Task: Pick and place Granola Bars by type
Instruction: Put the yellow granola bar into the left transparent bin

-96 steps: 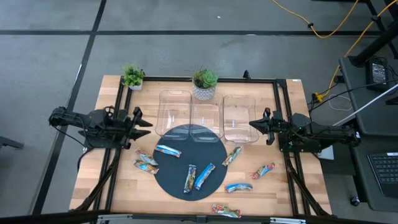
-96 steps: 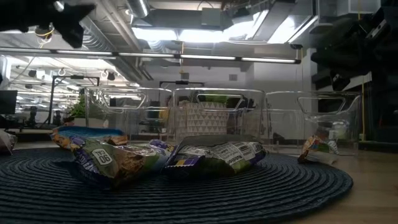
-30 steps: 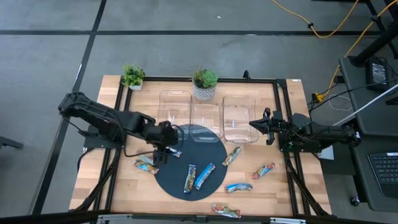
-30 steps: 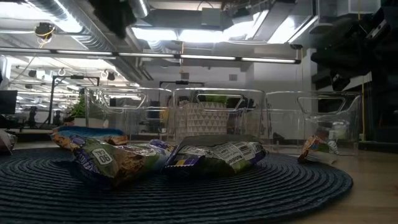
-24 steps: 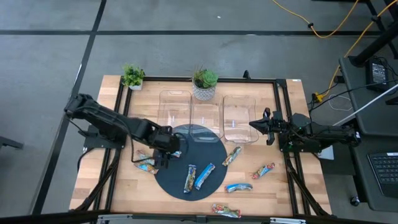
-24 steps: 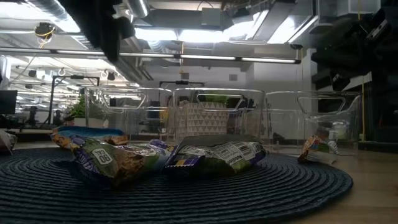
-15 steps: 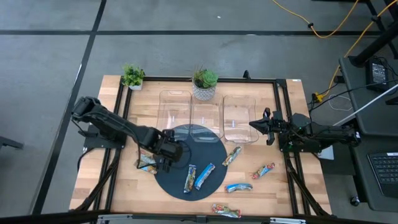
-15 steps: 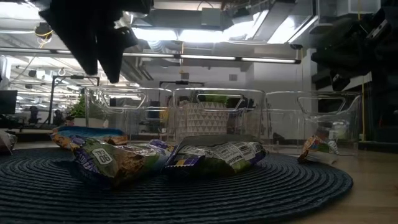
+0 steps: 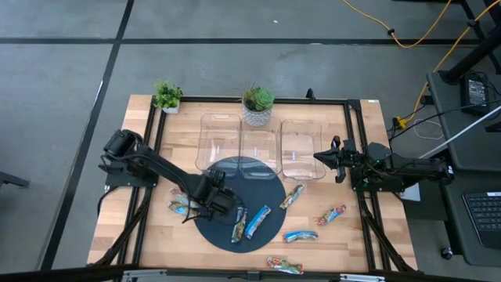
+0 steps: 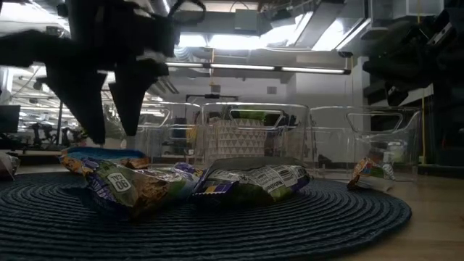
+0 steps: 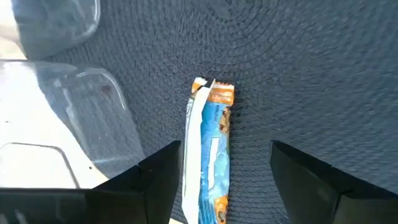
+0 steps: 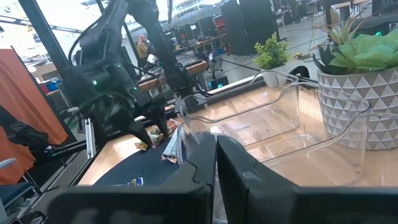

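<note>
Nearest the front edge, orange-red granola bar (image 9: pixel 284 265) on the bare wooden table (image 9: pixel 149 235). On the round dark mat (image 9: pixel 270 176), left gripper (image 9: pixel 220 200) with fingers spread, straddling a light-blue bar (image 11: pixel 210 152). Farther back, three clear bins (image 9: pixel 299 149); right gripper (image 9: pixel 321 157) pressed together beside them.

Glossy foil-like Granola Bars (image 11: pixel 208 152) on a matt woven mat (image 11: pixel 298 68) (coarse, ribbed), clear smooth plastic bins (image 9: pixel 259 149), pale wood table (image 9: pixel 368 243).
</note>
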